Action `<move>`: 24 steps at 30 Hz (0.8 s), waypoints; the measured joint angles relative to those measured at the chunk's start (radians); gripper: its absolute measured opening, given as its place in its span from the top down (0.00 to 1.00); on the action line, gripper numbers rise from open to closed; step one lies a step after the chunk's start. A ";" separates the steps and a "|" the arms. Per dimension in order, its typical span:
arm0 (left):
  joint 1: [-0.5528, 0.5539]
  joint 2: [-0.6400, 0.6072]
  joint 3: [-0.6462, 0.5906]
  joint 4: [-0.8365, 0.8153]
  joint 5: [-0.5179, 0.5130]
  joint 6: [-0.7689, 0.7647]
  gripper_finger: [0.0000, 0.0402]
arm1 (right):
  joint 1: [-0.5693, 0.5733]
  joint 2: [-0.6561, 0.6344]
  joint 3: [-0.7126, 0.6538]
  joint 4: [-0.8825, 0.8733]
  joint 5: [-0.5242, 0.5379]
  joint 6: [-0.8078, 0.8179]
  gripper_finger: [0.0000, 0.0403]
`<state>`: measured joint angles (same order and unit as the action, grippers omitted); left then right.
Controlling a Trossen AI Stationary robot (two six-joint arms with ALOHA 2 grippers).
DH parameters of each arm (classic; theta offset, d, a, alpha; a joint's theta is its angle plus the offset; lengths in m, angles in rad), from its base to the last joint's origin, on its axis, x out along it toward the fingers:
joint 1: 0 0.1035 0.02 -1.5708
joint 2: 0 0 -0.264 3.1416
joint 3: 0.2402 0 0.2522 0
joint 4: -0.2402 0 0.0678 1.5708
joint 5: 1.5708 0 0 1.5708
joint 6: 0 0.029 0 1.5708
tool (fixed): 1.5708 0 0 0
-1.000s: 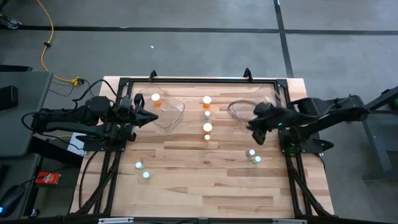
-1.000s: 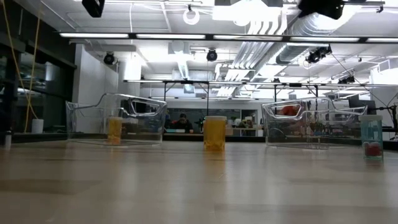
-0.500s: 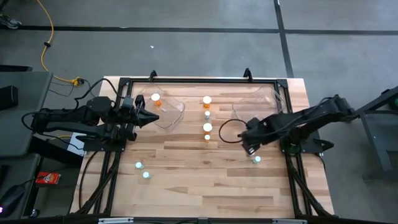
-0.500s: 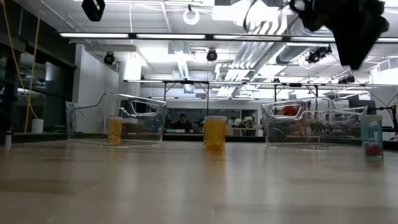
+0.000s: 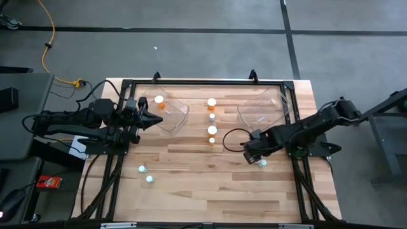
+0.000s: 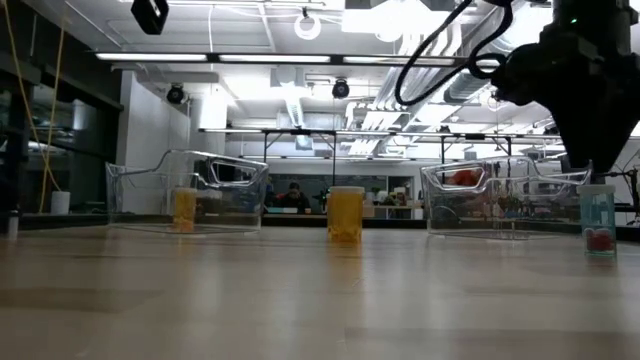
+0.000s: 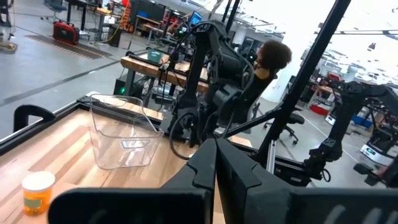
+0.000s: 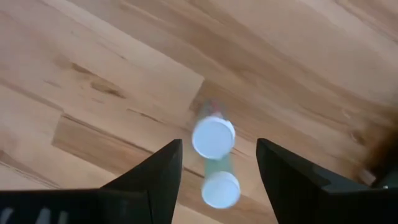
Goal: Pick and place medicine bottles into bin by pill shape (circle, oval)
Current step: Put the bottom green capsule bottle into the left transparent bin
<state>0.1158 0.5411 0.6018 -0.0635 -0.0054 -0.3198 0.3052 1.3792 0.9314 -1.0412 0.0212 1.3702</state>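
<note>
My right gripper (image 8: 217,163) hangs with its fingers (image 8: 155,177) spread apart, empty, directly above two pale bottles (image 8: 214,137) standing side by side on the wooden surface (image 5: 203,172). That pair sits just in front of the right clear bin (image 5: 264,109) (as seen from above). Orange bottles (image 5: 212,130) line up well to the left of that bin. My left gripper (image 5: 154,118) waits beside the left clear bin (image 5: 173,114), fingers pressed together.
</note>
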 joint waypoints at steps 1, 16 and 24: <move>0.000 0.000 0.000 0.000 -0.003 0.000 1.00 | 0.000 0.000 0.000 0.010 0.004 0.000 0.50; 0.000 0.000 0.000 0.000 -0.007 -0.002 1.00 | 0.000 0.116 0.000 0.015 -0.004 -0.020 0.50; 0.001 0.000 0.000 0.000 -0.007 -0.001 1.00 | 0.000 0.118 0.000 0.021 -0.010 -0.017 0.50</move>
<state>0.1165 0.5411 0.6018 -0.0635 -0.0120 -0.3203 0.3050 1.4971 0.9318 -1.0206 0.0115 1.3535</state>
